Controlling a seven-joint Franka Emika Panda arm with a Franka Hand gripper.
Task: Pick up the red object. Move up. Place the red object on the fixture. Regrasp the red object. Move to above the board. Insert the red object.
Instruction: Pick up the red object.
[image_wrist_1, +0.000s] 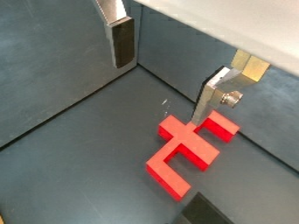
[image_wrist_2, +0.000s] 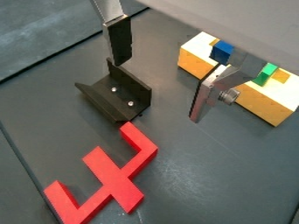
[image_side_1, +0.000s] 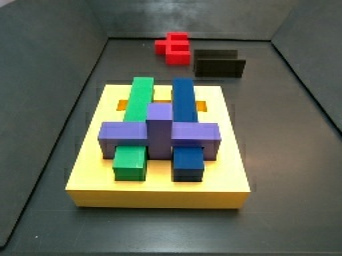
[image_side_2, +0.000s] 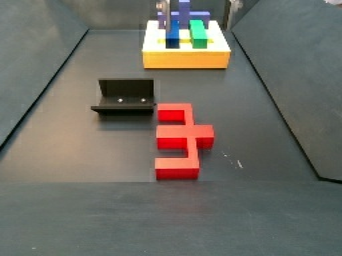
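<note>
The red object (image_side_2: 181, 140) lies flat on the dark floor, right beside the fixture (image_side_2: 124, 97); it also shows far back in a side view (image_side_1: 174, 45). In both wrist views my gripper (image_wrist_1: 162, 90) (image_wrist_2: 156, 90) hangs open above the floor with nothing between its silver fingers (image_wrist_1: 121, 44). The red object (image_wrist_1: 187, 144) (image_wrist_2: 105, 171) sits below it, partly behind one finger (image_wrist_1: 214, 101). The fixture (image_wrist_2: 114, 96) stands just under the other finger. The yellow board (image_side_1: 160, 190) (image_wrist_2: 201, 57) carries green, blue and purple blocks. Only one side view shows the gripper.
Dark walls enclose the floor on all sides, and the pale edge (image_wrist_1: 222, 31) in the wrist views is part of the gripper. The board (image_side_2: 187, 58) stands at the far end from the red object, with the fixture (image_side_1: 218, 65) between them.
</note>
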